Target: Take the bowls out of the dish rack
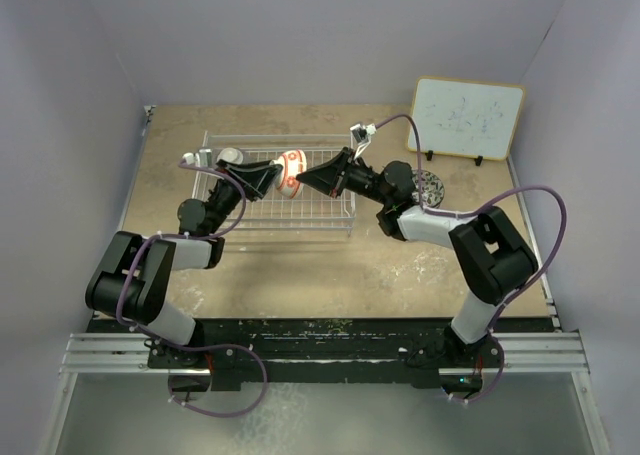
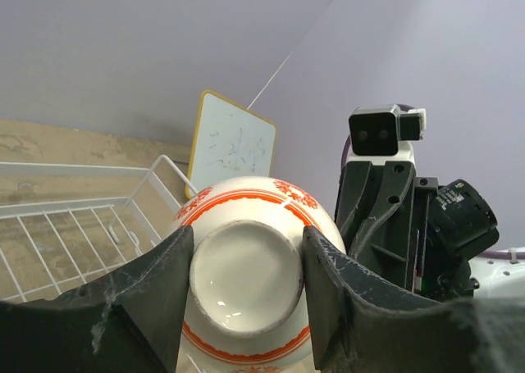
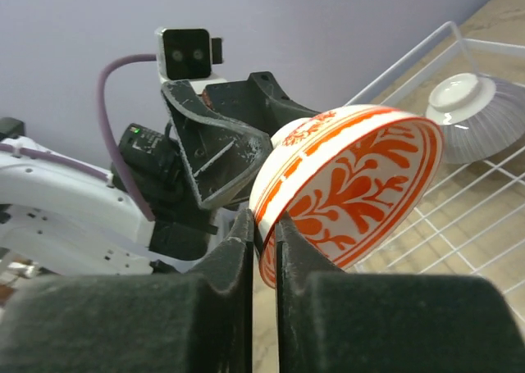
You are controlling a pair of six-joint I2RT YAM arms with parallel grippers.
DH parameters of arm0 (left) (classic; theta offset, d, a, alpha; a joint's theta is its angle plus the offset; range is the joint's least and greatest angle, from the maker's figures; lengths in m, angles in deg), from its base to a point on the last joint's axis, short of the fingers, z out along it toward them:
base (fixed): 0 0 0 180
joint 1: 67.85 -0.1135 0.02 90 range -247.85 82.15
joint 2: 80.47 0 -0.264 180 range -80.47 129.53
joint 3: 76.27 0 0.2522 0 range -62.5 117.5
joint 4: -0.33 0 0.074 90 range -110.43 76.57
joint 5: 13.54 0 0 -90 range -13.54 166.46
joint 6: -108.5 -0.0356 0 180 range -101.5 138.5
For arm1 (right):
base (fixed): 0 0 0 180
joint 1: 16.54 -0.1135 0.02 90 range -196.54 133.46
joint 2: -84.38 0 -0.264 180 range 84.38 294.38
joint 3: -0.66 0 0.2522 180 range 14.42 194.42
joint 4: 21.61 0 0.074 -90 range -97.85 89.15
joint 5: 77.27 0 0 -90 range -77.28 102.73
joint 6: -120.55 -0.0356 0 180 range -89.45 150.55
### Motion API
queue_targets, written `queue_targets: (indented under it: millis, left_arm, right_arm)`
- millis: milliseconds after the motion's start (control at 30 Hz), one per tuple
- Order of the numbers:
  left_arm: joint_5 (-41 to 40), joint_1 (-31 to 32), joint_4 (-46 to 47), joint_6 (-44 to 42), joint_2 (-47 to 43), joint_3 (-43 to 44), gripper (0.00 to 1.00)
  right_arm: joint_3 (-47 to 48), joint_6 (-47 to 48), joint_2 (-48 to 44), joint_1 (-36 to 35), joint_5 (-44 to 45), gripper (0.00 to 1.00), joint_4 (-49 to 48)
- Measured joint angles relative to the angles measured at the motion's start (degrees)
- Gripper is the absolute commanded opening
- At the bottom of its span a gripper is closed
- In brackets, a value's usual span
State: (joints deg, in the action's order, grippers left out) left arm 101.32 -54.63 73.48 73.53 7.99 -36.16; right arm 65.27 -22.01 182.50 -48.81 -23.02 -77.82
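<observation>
An orange-and-white bowl hangs on its side above the white wire dish rack, held between both grippers. My left gripper is shut on the bowl's foot ring; the left wrist view shows the foot squeezed between both fingers. My right gripper is shut on the bowl's rim; in the right wrist view the rim sits pinched between the fingers, and the patterned inside faces the camera. A grey ribbed bowl lies upside down in the rack.
A grey-patterned bowl sits on the table to the right of the rack, behind my right arm. A white board stands at the back right, also visible in the left wrist view. Purple walls enclose the table.
</observation>
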Motion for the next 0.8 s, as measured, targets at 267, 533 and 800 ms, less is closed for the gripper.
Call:
queue_targets:
  millis: [267, 533, 800]
  left_arm:
    - [0.1, -0.3, 0.3, 0.9, 0.0, 0.0, 0.42]
    - [0.3, 0.0, 0.3, 0.9, -0.4, 0.0, 0.8]
    - [0.5, 0.0, -0.2, -0.4, -4.7, -1.6, 0.88]
  right_arm:
    - [0.0, -6.0, 3.6, 0.2, -3.3, 0.0, -7.7]
    - [-0.5, -5.0, 3.3, -0.5, -5.9, 0.0, -8.2]
    - [-0.7, -4.4, 3.4, -1.1, -6.3, 0.0, -6.7]
